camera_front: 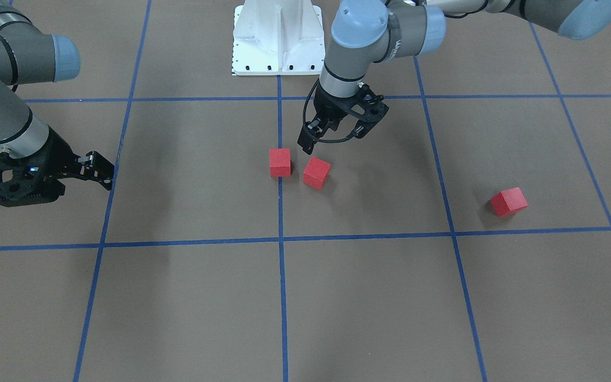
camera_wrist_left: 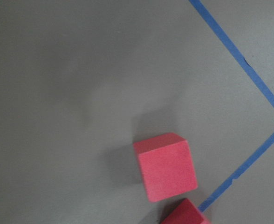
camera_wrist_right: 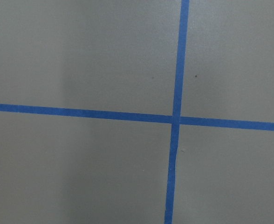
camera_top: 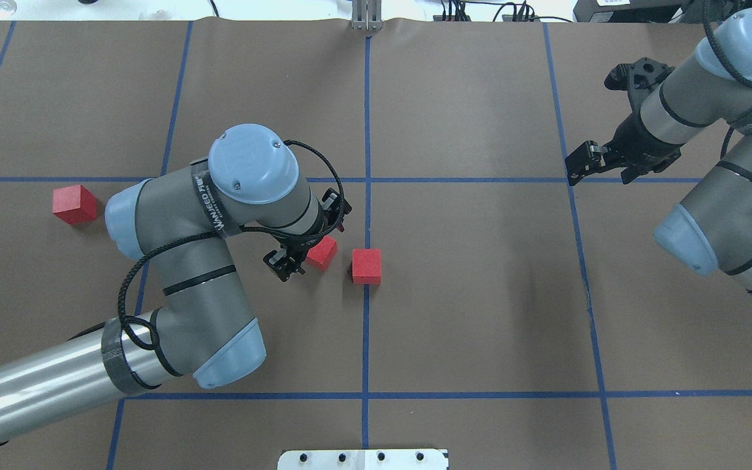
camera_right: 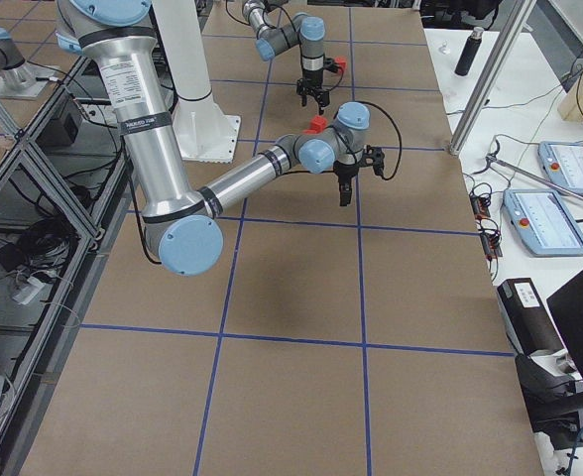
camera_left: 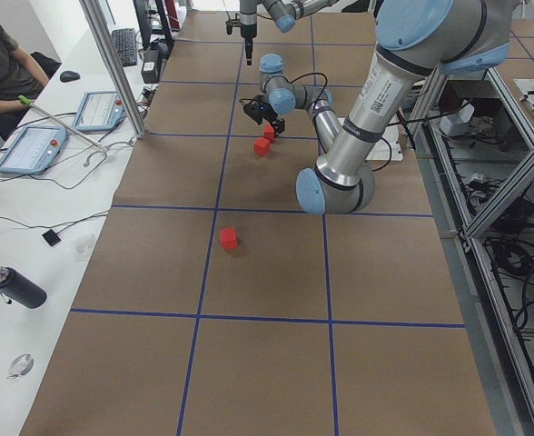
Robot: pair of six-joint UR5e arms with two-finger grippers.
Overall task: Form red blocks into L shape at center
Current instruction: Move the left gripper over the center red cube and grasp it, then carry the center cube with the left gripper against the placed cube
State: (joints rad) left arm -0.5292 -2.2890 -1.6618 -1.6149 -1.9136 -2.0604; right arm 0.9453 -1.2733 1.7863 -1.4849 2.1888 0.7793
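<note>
Finding the first red block [camera_front: 279, 162] sitting square on the thin blue tape line [camera_front: 280, 276] at the center [camera_front: 242, 175], a stretch of brown matte floor; flat-faced, sharp-edged, bearing no marking. Seeing the second red block [camera_front: 316, 172] just beside it on the robot's left, turned at an angle, with a narrow gap between the two (not touching, judging by the overhead view). Spotting the third red block [camera_front: 508, 202] well apart, further out on the robot's left, also sitting askew. Watching the left gripper [camera_front: 332, 139] hanging above the second red block with black fingers spread wide, gripping nothing. Noting the right gripper [camera_front: 101, 170] hovering over bare floor far off on the other side, near a tape crossing; failing to tell parted fingers from closed ones there. Making out white lettering [camera_top: 209, 199] on a black band round the grey left arm [camera_top: 173, 222], too blurred to read. Glimpsing the white metal base [camera_front: 278, 37], glossy, with a row of dark bolt holes.
</note>
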